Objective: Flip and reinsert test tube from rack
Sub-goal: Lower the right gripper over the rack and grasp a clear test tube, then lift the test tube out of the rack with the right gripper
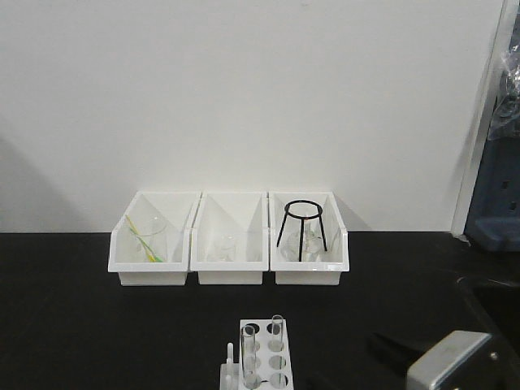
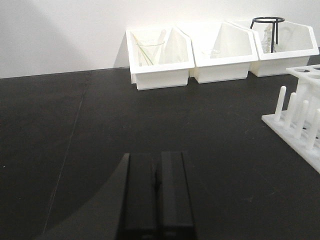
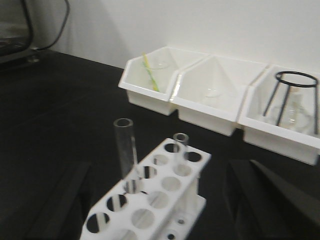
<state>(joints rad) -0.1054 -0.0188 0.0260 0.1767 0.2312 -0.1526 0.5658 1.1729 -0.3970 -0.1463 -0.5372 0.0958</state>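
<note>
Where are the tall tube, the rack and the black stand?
Tall tube (image 3: pixel 126 152): right wrist view, mid glass wall.
Rack (image 3: pixel 164 171): right wrist view, top plate between holes.
Black stand (image 1: pixel 301 240): front view, front leg.

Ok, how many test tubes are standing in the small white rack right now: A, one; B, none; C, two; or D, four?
C: the rack holds two upright clear tubes, a tall tube nearer the right wrist camera and a short tube at the far end.
</note>
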